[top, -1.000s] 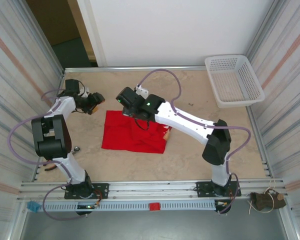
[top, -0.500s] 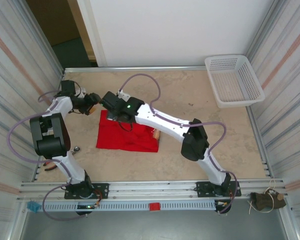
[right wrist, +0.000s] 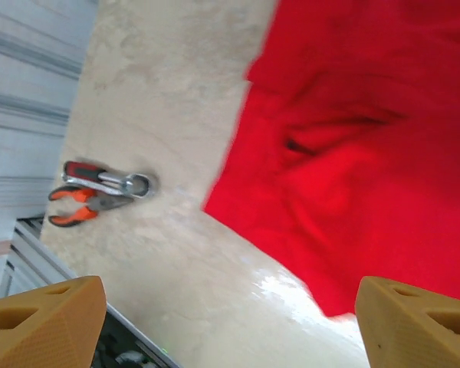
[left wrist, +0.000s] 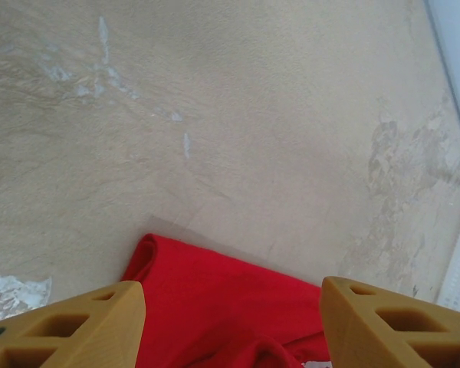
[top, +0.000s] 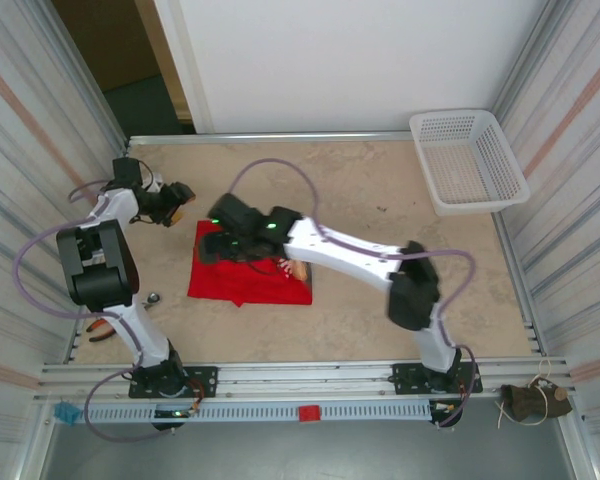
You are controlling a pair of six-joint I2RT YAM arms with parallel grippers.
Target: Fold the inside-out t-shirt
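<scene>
Two claws, both spread, over one red t-shirt on the worktop.

Nearest, orange-handled pliers [right wrist: 80, 205] lie by the left edge. Beyond them the inside-out t-shirt [top: 245, 280] lies mostly flat on the worktop [top: 380, 190], left of centre. The right claw [top: 212, 247] hovers over its left part, fingers wide apart, gripping nothing. Just past the shirt's far left corner the left claw [top: 183, 193] hangs partly open and empty. A white basket [top: 470, 165] stands in the far right corner.
</scene>
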